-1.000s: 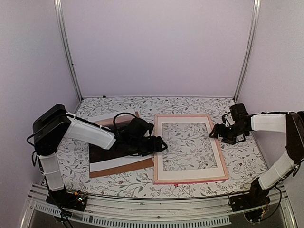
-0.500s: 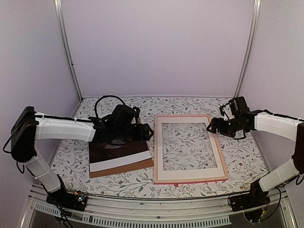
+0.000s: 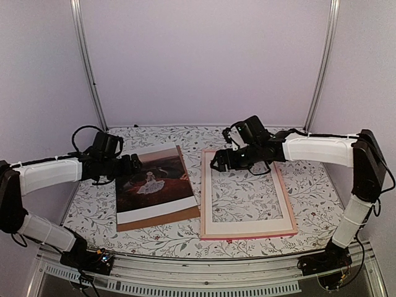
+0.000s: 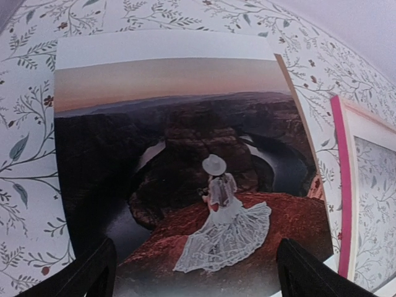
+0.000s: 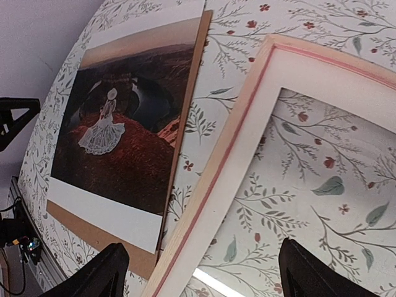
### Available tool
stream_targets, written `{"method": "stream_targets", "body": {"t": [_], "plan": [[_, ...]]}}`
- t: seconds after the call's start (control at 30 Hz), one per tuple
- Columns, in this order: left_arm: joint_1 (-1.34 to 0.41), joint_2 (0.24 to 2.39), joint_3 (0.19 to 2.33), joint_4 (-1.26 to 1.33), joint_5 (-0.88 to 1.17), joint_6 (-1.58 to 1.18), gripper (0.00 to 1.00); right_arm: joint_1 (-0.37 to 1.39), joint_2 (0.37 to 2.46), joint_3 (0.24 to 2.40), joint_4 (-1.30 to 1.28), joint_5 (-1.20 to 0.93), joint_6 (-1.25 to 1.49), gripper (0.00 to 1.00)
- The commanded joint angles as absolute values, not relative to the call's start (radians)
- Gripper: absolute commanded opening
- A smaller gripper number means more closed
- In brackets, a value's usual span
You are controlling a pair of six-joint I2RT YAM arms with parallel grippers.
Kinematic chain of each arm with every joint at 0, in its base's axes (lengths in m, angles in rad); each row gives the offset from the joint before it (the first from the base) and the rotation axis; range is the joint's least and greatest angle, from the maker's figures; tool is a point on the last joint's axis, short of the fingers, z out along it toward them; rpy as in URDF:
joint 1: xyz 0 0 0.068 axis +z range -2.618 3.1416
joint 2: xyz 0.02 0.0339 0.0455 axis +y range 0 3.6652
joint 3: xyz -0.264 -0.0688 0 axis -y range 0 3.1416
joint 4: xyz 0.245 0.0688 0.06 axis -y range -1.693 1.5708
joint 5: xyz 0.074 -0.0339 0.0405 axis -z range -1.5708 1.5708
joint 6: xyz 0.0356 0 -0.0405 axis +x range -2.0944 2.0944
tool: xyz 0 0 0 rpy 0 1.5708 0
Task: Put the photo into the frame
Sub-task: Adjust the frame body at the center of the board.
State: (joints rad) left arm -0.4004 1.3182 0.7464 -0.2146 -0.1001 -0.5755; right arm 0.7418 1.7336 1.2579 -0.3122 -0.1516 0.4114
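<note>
Step in hand: pick-up of the photo (image 3: pixel 154 179), not yet begun.

Left end effector (image 3: pixel 132 166): jaws wide, empty. The photo lies flat just ahead of it on a brown board (image 3: pixel 161 219), beside the frame (image 5: pixel 210 179), not in it.

Right end effector (image 3: pixel 218 166): jaws wide, empty. A frame corner rail is beneath it and the photo is off to its left.

Next, I judge: work one finger under the photo's edge, pinch it and lift it without the board. The sheet is thin and flat on the desk (image 3: pixel 93 210), so a slip is likely.
</note>
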Motion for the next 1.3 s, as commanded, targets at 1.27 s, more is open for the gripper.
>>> {"method": "stream_targets", "body": {"t": [1.27], "plan": [[-0.077,1.429,0.569,-0.065,0.051,-0.561,0.81,0.894,2.266,1.723,-0.433,-0.14,0.458,0.86]]}}
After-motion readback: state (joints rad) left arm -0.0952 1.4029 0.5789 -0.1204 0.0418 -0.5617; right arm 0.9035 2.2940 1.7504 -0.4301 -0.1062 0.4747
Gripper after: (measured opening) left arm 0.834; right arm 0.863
